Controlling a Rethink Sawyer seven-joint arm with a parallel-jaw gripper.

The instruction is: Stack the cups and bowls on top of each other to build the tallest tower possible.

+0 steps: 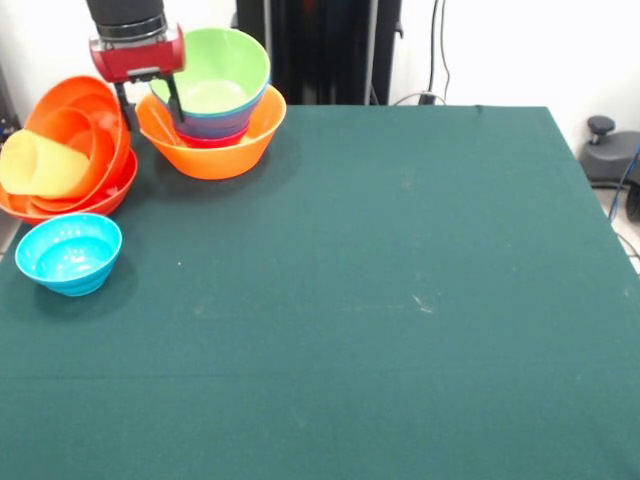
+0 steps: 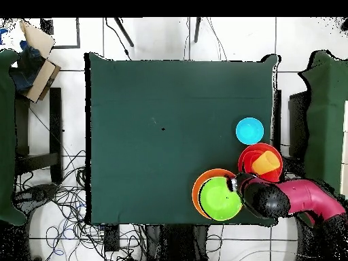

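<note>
The tower stands at the table's far left in the front view. It is a large light-orange bowl (image 1: 212, 155) holding a red-orange bowl (image 1: 212, 141), a blue bowl (image 1: 222, 124) and a lime green bowl (image 1: 218, 68) on top. My gripper (image 1: 150, 108) is open at the tower's left side. One finger (image 1: 177, 104) overlaps the lime bowl's left edge; I cannot tell if it touches. In the overhead view the gripper (image 2: 237, 183) is beside the lime green bowl (image 2: 220, 198). The pale-yellow cup (image 1: 40, 166) lies on its side in tilted nested orange bowls (image 1: 95, 135).
A small cyan bowl (image 1: 68, 254) stands alone near the table's left edge, in front of the orange pile. In the overhead view it (image 2: 249, 129) lies beyond the red-orange bowls (image 2: 253, 153) and the cup (image 2: 267, 162). My arm (image 2: 299, 197) reaches in from the right.
</note>
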